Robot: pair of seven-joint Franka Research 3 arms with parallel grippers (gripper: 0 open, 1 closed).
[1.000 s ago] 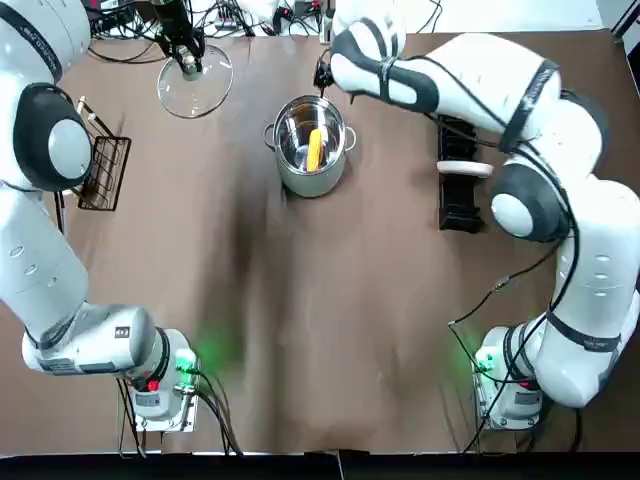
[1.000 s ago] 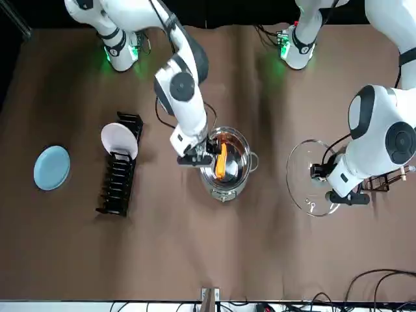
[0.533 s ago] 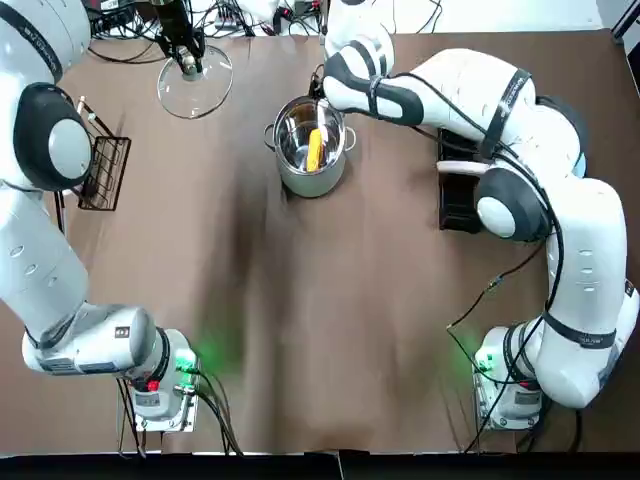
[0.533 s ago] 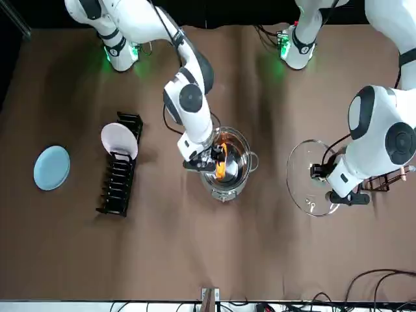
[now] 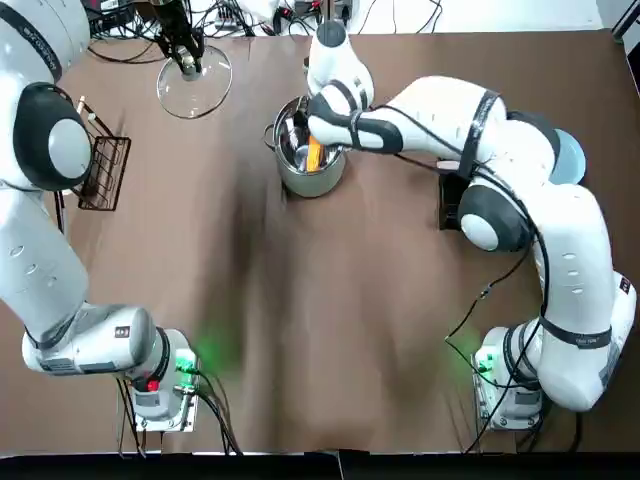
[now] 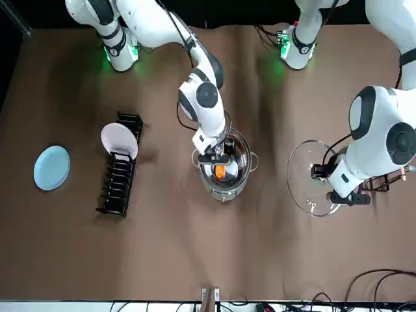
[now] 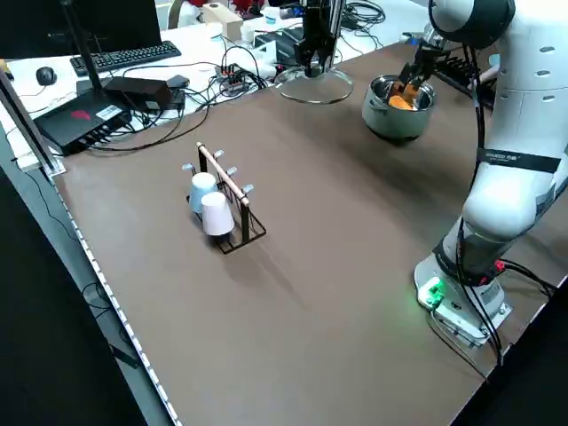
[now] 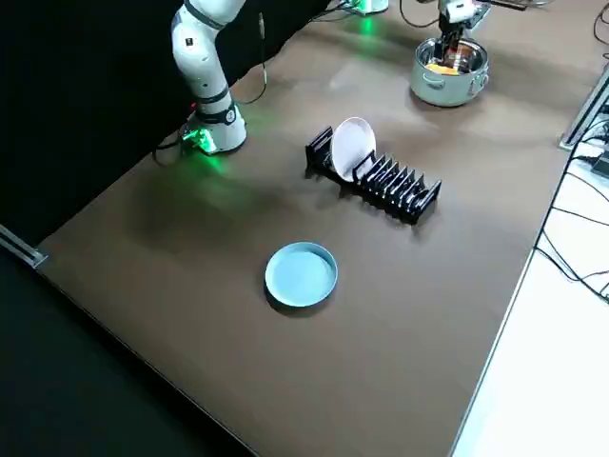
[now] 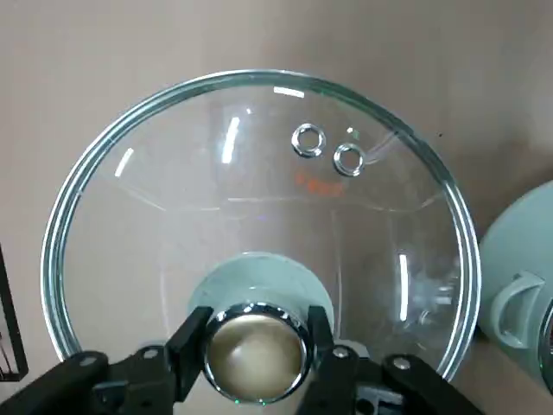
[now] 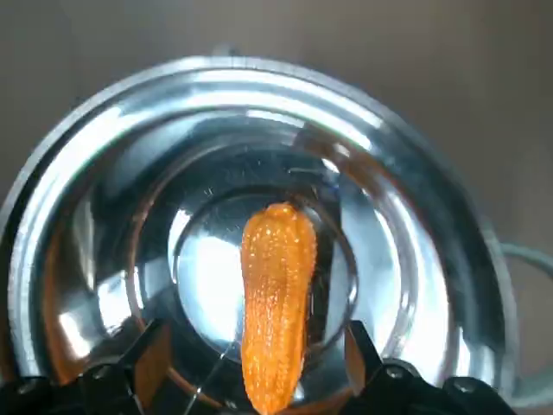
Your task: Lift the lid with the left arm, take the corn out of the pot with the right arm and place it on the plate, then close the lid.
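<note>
The steel pot [image 6: 225, 192] stands open mid-table with the orange corn [image 10: 276, 294] lying on its bottom. My right gripper [image 10: 255, 370] hangs inside the pot's mouth, open, one finger on each side of the near end of the corn [image 6: 220, 172]. Whether the fingers [image 10: 152, 353] touch it I cannot tell. My left gripper [image 9: 255, 341] is shut on the metal knob of the glass lid [image 9: 259, 199]. It holds the lid [image 5: 195, 85] low over the table, to the left of the pot [image 5: 300, 178]. The blue plate [image 6: 52, 168] lies empty at the table's far right side.
A black dish rack [image 6: 119, 182] with one white plate [image 6: 119, 140] stands between pot and blue plate. A wire cup rack [image 7: 226, 209] with two cups sits near the left edge. Cables and a keyboard lie beyond the table's far edge.
My right gripper has swung from beside the pot's rim to over the pot and come down into it around the corn. The left gripper and lid have stayed put.
</note>
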